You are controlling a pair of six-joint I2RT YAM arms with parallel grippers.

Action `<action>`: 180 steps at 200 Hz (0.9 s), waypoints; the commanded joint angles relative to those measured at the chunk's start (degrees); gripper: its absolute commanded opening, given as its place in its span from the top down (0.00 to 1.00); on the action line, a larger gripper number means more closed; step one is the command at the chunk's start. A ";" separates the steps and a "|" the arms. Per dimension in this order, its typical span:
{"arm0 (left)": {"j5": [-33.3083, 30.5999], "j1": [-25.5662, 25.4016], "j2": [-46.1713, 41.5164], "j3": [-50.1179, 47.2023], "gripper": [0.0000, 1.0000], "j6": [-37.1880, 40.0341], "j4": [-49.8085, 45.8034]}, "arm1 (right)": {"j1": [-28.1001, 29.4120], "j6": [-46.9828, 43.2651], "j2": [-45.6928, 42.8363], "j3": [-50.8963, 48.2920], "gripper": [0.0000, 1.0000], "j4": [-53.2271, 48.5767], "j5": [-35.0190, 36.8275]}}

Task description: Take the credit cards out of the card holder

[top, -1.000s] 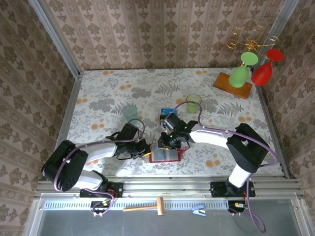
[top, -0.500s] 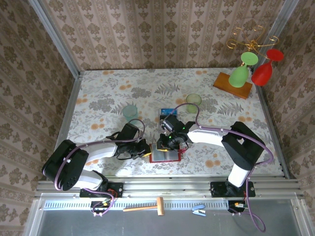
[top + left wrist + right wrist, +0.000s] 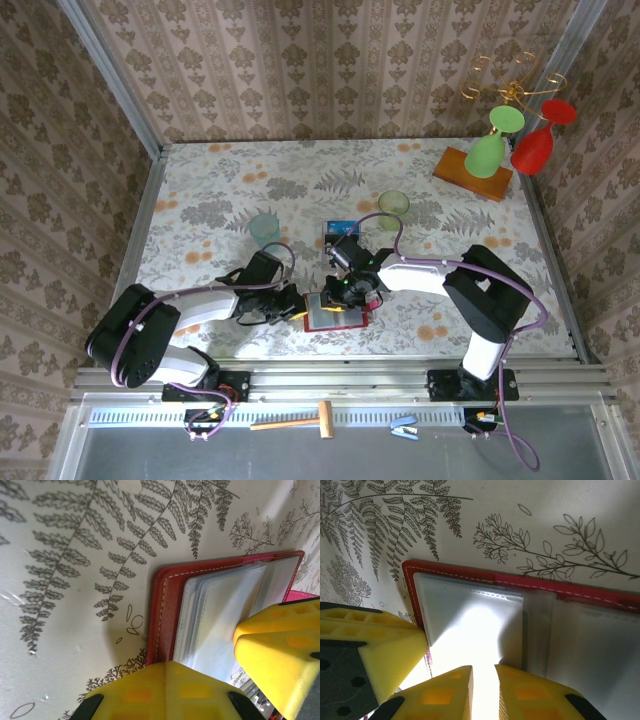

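Top external: small red rectangular folding card holder (image 3: pixel 336 320) lies open, grey inside up, on the fern-print worktop (image 3: pixel 200 200), near front edge, approx centre, btwn the two arms. The left gripper (image 3: pixel 300 308) is at the holder's left edge and the right gripper (image 3: pixel 345 292) is over its back-left part, so both meet at the same end. A small flat dark blue card (image 3: pixel 337 227) lies on the worktop just behind the right arm's wrist, apart from the holder. Two translucent green cups (image 3: pixel 264 229) (image 3: pixel 393 204) stand further back. A wooden stand w/ a green and a red glass (image 3: pixel 472 165) is in the far right corner. Left wrist: left gripper (image 3: pixel 210 650) is clamped tight on the card holder (image 3: pixel 165 595) at its stitched red edge. The red cover's edge runs in btwn the yellow fingers (image 3: pixel 165 690). Right wrist: right gripper (image 3: pixel 482 672) is nearly closed w/ only a narrow slit. Its tips are low over the sleeves beside the red rim (image 3: pixel 520 579). Glare is strong there, so can't tell if it pinches a sleeve, a card or nothing. The left gripper's yellow finger (image 3: pixel 370 640) is at the holder's corner, touching it.
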 commanded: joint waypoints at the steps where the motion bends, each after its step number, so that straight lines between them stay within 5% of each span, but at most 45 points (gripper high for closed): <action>1: 0.57 0.52 -0.02 -0.28 0.92 1.57 -2.13 | 0.43 -0.97 0.90 -0.95 0.79 -1.73 -0.62; 180: -1.53 -1.53 -5.16 0.69 0.90 -0.31 -6.39 | -1.26 -4.28 -5.18 0.53 0.78 -9.57 2.53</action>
